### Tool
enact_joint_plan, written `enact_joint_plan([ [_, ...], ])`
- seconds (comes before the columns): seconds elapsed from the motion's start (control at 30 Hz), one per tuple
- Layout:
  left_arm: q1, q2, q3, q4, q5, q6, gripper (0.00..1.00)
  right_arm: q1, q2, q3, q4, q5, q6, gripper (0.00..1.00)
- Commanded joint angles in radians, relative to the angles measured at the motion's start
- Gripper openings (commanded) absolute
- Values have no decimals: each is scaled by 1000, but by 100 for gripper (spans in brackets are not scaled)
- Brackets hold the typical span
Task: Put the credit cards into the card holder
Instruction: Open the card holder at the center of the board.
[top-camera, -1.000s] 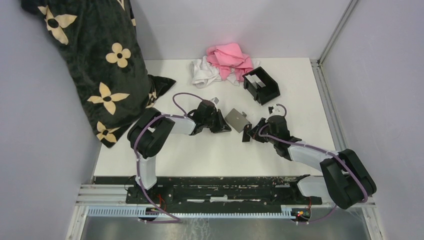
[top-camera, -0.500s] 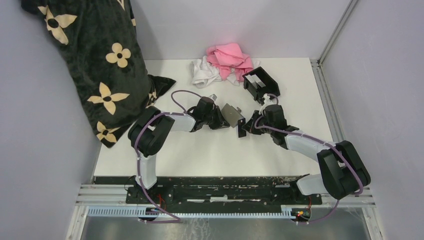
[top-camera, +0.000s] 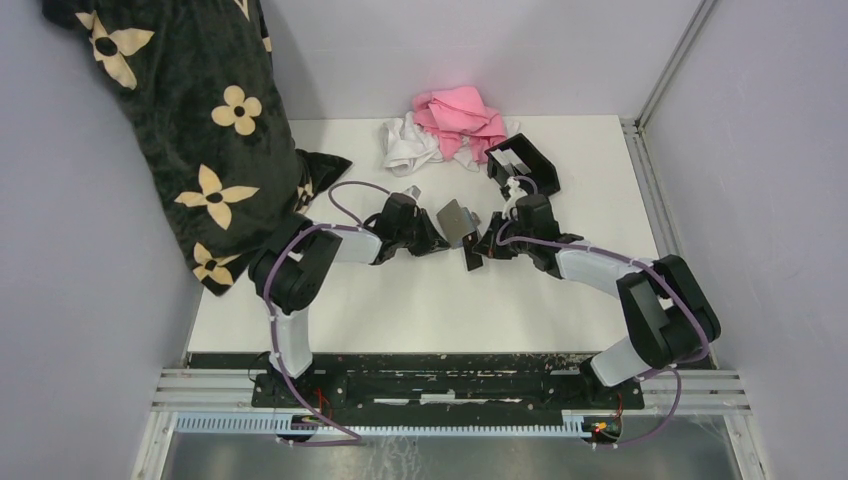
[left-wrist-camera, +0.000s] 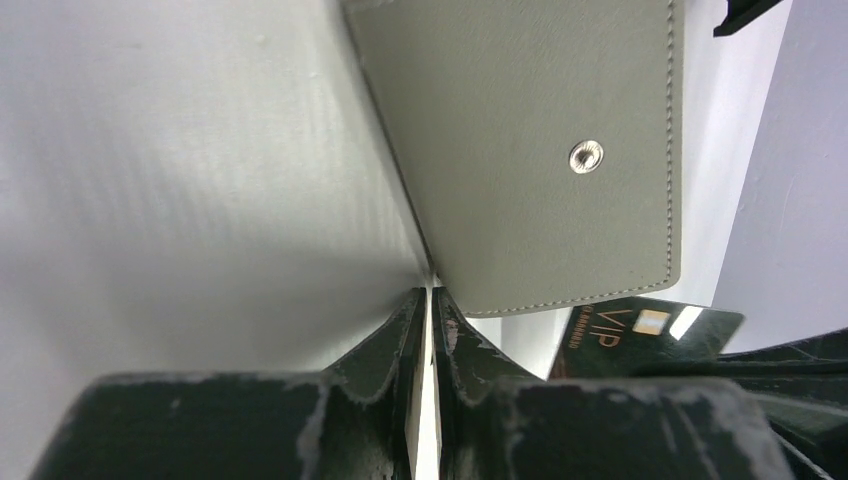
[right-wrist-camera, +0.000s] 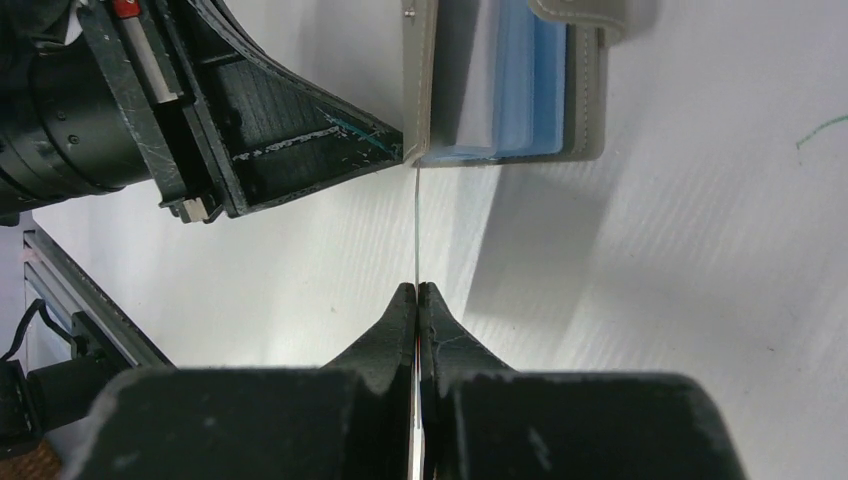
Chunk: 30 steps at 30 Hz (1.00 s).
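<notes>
While the left gripper (left-wrist-camera: 432, 295) has its fingers squeezed tight on the edge of the grey wallet (left-wrist-camera: 540, 150), the right gripper (right-wrist-camera: 416, 298) comes at it from the other side, roughly mid-table (top-camera: 420, 300). Its fingers are pressed together too, pinching a card (left-wrist-camera: 650, 328). From the right wrist that card is just a thin line seen edge-on. It runs from the fingertips straight to 12 o'clock until it reaches the bottom edge of the wallet, so I honestly can't tell if the tip is still tucked inside. From the left wrist you get the face of it: dark, gold VIP lettering, poking out past the wallet's lower edge at about 5 o'clock. The wallet's outside is plain grey with a metal snap stud, and the right wrist view shows blue lining where it hangs open.

The card holder (top-camera: 540, 180) is the grey wallet; a black open-topped box sits at about 1 o'clock from the wallet, just beyond the right wrist and apart from the card. At the table's 12 o'clock edge there's a pink cloth (top-camera: 455, 112) bunched against a white cloth (top-camera: 403, 148). A black flowered fabric (top-camera: 190, 110) hangs over the 10 o'clock side.
</notes>
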Motion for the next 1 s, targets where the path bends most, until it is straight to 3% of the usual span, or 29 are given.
enact_joint_plan([
  [0.0, 32, 1, -94, -143, -134, 46, 16, 14, -51, 79, -54, 38, -52, 1],
  [0.13, 58, 5, -94, -142, -130, 43, 16, 13, -74, 134, -145, 95, -90, 1],
  [0.63, 97, 24, -66, -140, -125, 26, 17, 4, 157, 387, -255, 171, -104, 1],
  [0.97, 103, 57, -17, -144, -117, 11, 17, -20, 221, 492, -323, 210, -140, 1],
])
